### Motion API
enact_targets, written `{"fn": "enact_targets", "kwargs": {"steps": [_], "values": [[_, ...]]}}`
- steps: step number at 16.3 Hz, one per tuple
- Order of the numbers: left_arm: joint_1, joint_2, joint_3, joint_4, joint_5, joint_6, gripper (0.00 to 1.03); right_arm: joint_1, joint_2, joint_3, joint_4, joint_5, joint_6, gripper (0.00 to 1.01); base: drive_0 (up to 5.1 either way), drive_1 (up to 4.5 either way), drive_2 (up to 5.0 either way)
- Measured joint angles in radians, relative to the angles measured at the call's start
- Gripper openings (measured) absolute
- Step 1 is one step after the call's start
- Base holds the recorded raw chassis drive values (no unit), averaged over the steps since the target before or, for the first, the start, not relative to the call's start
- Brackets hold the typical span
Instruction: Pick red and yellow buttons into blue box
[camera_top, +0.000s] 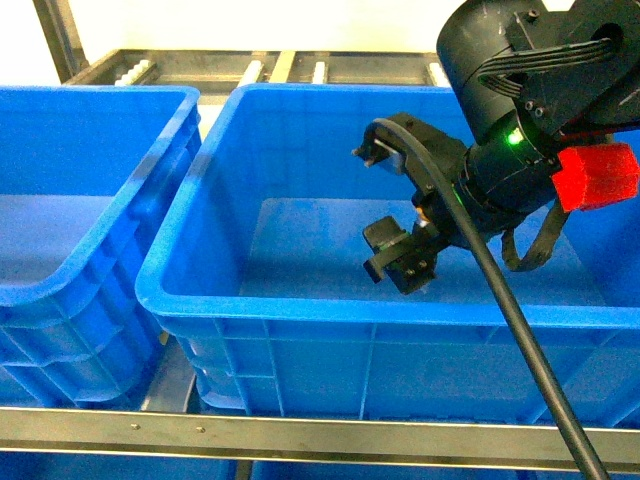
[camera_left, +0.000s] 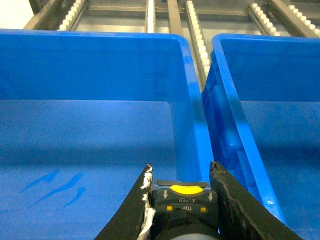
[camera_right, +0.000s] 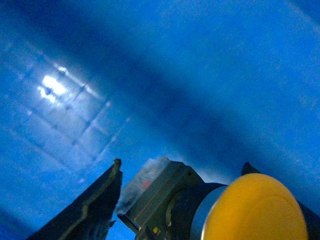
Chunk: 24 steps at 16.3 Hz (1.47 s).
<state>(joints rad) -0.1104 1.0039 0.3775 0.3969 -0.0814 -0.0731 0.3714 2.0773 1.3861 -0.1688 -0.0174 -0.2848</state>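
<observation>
The yellow button (camera_right: 255, 210) fills the lower right wrist view, its round cap toward the camera and its grey block body tilted up to the left. My right gripper (camera_right: 182, 165) is opening. In the head view this gripper (camera_top: 398, 255) hangs inside the blue box (camera_top: 350, 310), above the floor. My left gripper (camera_left: 181, 172) is shut on a black button body (camera_left: 182, 200) with a yellow latch marked OPEN and TOP. That button's cap is hidden, so I cannot tell its colour. The left gripper is out of the head view.
A second blue crate (camera_top: 90, 200) stands left of the box, and the left gripper hovers over one crate's floor (camera_left: 90, 150) with another crate (camera_left: 260, 42) beside it. Roller rails (camera_top: 280, 68) run behind. A metal rail (camera_top: 300, 435) crosses the front.
</observation>
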Motion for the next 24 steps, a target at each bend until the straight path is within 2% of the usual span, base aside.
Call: {"fn": "enact_targets", "kwargs": {"steps": [2, 3, 5, 8, 10, 12, 14, 15, 17, 18, 19, 20, 24], "values": [[0.000, 0.000, 0.000, 0.000, 0.000, 0.000, 0.27, -0.006, -0.047, -0.059, 0.109, 0.013, 0.027, 0.93, 0.0, 0.00, 0.0], [0.000, 0.000, 0.000, 0.000, 0.000, 0.000, 0.27, -0.013, -0.082, -0.099, 0.160, 0.008, 0.040, 1.00, 0.0, 0.00, 0.0], [0.000, 0.000, 0.000, 0.000, 0.000, 0.000, 0.27, -0.032, -0.211, -0.235, 0.333, 0.014, 0.071, 0.98, 0.0, 0.00, 0.0], [0.000, 0.000, 0.000, 0.000, 0.000, 0.000, 0.27, -0.094, -0.370, -0.435, 0.543, 0.024, 0.105, 0.98, 0.0, 0.00, 0.0], [0.000, 0.000, 0.000, 0.000, 0.000, 0.000, 0.27, -0.167, -0.567, -0.622, 0.666, 0.003, 0.133, 0.98, 0.0, 0.00, 0.0], [0.000, 0.000, 0.000, 0.000, 0.001, 0.000, 0.27, -0.246, -0.759, -0.770, 0.722, -0.025, 0.177, 0.98, 0.0, 0.00, 0.0], [0.000, 0.000, 0.000, 0.000, 0.000, 0.000, 0.27, -0.362, -0.971, -0.892, 0.698, -0.090, 0.216, 0.98, 0.0, 0.00, 0.0], [0.000, 0.000, 0.000, 0.000, 0.000, 0.000, 0.27, -0.439, -1.090, -0.938, 0.682, -0.129, 0.241, 0.98, 0.0, 0.00, 0.0], [0.000, 0.000, 0.000, 0.000, 0.000, 0.000, 0.27, -0.576, -1.307, -1.009, 0.578, -0.214, 0.270, 0.98, 0.0, 0.00, 0.0], [0.000, 0.000, 0.000, 0.000, 0.000, 0.000, 0.27, -0.620, -1.402, -1.050, 0.505, -0.245, 0.282, 0.98, 0.0, 0.00, 0.0], [0.000, 0.000, 0.000, 0.000, 0.000, 0.000, 0.27, -0.637, -1.496, -1.093, 0.425, -0.251, 0.286, 0.98, 0.0, 0.00, 0.0], [0.000, 0.000, 0.000, 0.000, 0.000, 0.000, 0.27, -0.640, -1.597, -1.140, 0.338, -0.236, 0.285, 0.98, 0.0, 0.00, 0.0], [-0.005, 0.012, 0.004, 0.007, 0.000, 0.004, 0.27, -0.640, -1.619, -1.143, 0.341, -0.229, 0.285, 0.98, 0.0, 0.00, 0.0]]}}
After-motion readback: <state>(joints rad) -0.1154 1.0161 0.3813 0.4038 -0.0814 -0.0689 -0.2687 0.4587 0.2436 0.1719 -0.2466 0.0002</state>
